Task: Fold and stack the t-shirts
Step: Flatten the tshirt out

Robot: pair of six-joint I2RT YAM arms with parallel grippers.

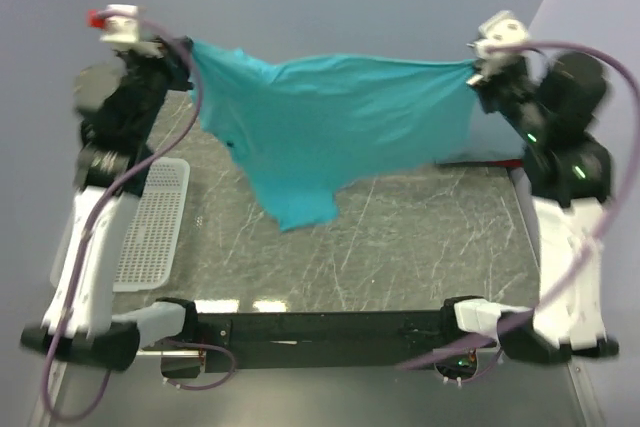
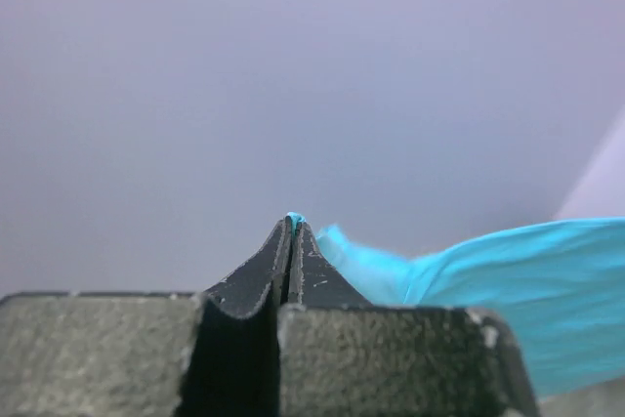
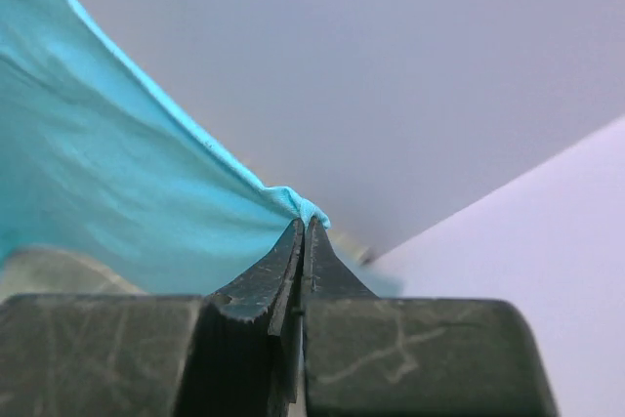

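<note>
Both raised high, well apart: left gripper (image 1: 188,55) and right gripper (image 1: 475,70), each pinched tight on the teal t-shirt (image 1: 330,122).

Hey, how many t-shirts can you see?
At least 2: a folded grey-blue one on a stack at the table's back right, and the teal t-shirt, hanging stretched between the left pincer and right pincer above the table. Another could be hidden behind it.

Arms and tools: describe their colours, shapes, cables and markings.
Left arm and right arm: black upper links, white lower links, a mauve cable along each. Right arm shows green lights. Left tool and right tool: black, tapered, rough-textured.
</note>
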